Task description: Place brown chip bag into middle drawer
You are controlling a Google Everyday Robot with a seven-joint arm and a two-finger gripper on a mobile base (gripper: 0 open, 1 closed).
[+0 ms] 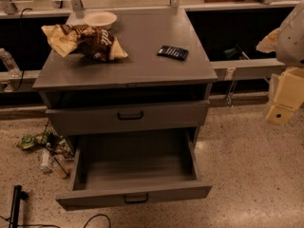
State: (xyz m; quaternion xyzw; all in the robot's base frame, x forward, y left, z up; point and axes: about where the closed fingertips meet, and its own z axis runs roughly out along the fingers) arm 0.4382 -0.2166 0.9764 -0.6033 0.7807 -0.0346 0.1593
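Observation:
The brown chip bag (85, 42) lies crumpled on the back left of the grey cabinet top (142, 65), dark brown in the middle with pale yellow ends. The middle drawer (134, 194) is pulled wide open below, and nothing shows inside it. Its small black handle faces me. My gripper (285, 101) hangs at the far right edge of the view, beside the cabinet and well away from the bag. It holds nothing that I can see.
A white bowl (100, 19) sits just behind the bag. A small flat black packet (173, 52) lies on the right of the top. The upper handled drawer (130, 115) is nearly closed. Litter and bottles (45, 148) lie on the floor left of the cabinet.

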